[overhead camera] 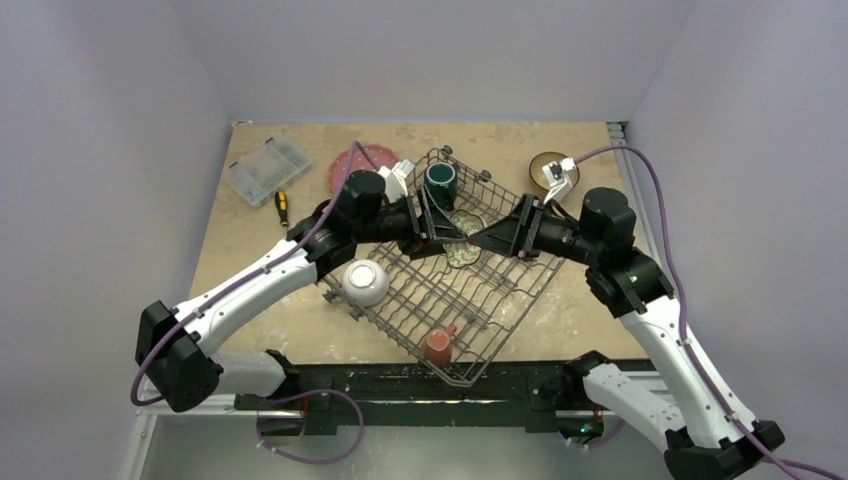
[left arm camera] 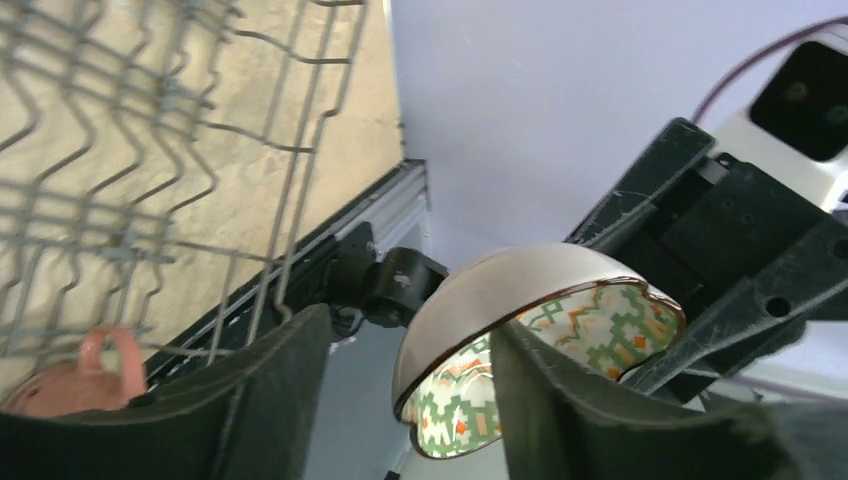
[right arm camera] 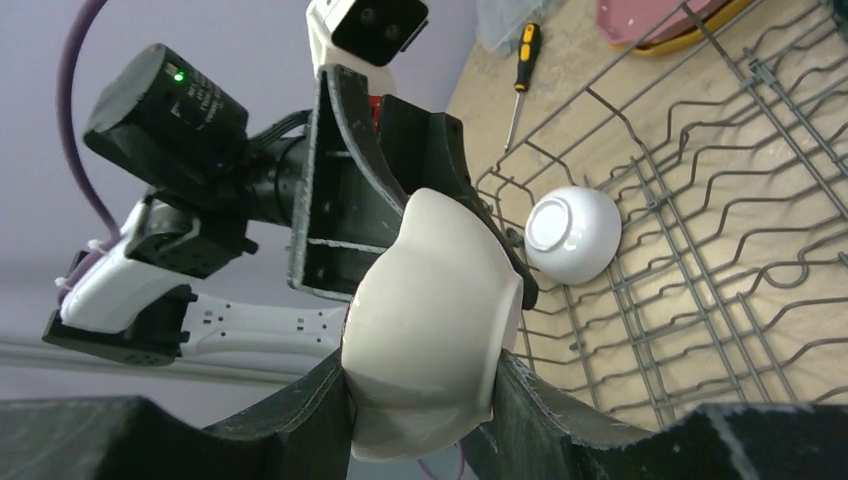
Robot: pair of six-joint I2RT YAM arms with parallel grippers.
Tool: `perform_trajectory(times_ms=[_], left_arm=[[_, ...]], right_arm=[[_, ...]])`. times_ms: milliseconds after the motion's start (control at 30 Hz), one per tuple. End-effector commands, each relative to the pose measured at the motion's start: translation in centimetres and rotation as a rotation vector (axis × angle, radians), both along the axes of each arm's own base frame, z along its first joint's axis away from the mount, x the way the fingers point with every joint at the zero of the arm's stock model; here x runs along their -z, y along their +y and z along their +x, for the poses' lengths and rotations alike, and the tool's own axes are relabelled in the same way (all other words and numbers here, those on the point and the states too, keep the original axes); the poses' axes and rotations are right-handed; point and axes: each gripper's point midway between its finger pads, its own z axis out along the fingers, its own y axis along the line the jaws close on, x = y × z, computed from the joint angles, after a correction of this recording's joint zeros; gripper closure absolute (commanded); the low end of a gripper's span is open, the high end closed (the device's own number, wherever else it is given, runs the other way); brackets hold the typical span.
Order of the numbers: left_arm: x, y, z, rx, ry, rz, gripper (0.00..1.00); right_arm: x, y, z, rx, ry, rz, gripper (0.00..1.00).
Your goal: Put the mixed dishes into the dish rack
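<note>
- dish rack (overhead camera: 505, 300): centre of the top view, turned like a diamond. Three dishes are in it.
- Both arms meet over the middle of the rack, tip to tip, with the small floral bowl (overhead camera: 462, 248) between them.
- right gripper (overhead camera: 478, 240): jaws clamped across the bowl's body, one finger on each side. This arm has it.
- left gripper (overhead camera: 432, 238): jaws spread wide. The bowl sits inside the span with one finger at the rim and a clear gap at the other, so I'd say it has no grip.
- The bowl is tilted, patterned mouth toward the left gripper and base toward the right. My read is that the right arm must swing the rim down between the tines, or the left must close for a handover.
- pink plate (overhead camera: 352, 163): on the table, upper left, outside the rack and stacked on the yellow plate (right arm camera: 700, 28).
- brown bowl (overhead camera: 540, 160): on the table, upper right, outside the rack.
- white bowl (overhead camera: 365, 282): upside down at the rack's left corner.
- teal mug (overhead camera: 441, 183): at the rack's top corner.
- red mug (overhead camera: 439, 346): near the rack's bottom corner.
</note>
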Motion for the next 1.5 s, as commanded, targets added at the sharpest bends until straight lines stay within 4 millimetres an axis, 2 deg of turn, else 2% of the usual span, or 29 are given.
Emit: perform_trajectory(times_ms=[0, 100, 200, 333, 467, 567, 700, 900, 1167, 1467], left_arm=[[0.5, 3.2, 0.0, -0.11, -0.004, 0.179, 0.36], [1.9, 6.2, -0.7, -0.19, 0.009, 0.294, 0.26], [2.9, 10.0, -1.1, -0.306, 0.007, 0.401, 0.12], [2.7, 14.6, -1.7, -0.437, -0.019, 0.486, 0.04], [1.1, 17.5, -2.1, -0.519, -0.085, 0.507, 0.03], [-0.9, 18.9, -2.4, -0.551, -0.154, 0.498, 0.03], [-3.3, 20.7, -2.8, -0.594, -0.231, 0.494, 0.03], [-4.9, 22.3, -3.4, -0.633, -0.279, 0.495, 0.03], [-4.6, 22.3, -3.5, -0.625, -0.273, 0.508, 0.02], [-5.2, 21.1, -2.9, -0.591, -0.276, 0.502, 0.02]], right_arm=[[-0.9, 0.5, 0.3, -0.034, -0.036, -0.019, 1.0], [1.1, 0.5, 1.4, -0.023, -0.004, -0.081, 1.0], [3.1, 0.6, 2.5, -0.024, 0.033, -0.143, 1.0], [6.1, 0.8, 3.9, -0.045, 0.082, -0.24, 1.0], [8.4, 3.2, 4.3, -0.114, 0.124, -0.311, 1.0], [9.9, 6.3, 4.1, -0.164, 0.12, -0.424, 1.0], [12.5, 9.2, 4.9, -0.155, 0.095, -0.626, 1.0], [16.1, 9.8, 5.7, -0.131, 0.046, -0.926, 1.0], [20.3, 12.1, 3.9, -0.248, -0.02, -1.064, 1.0], [21.4, 13.7, 3.4, -0.321, -0.068, -1.098, 1.0]])
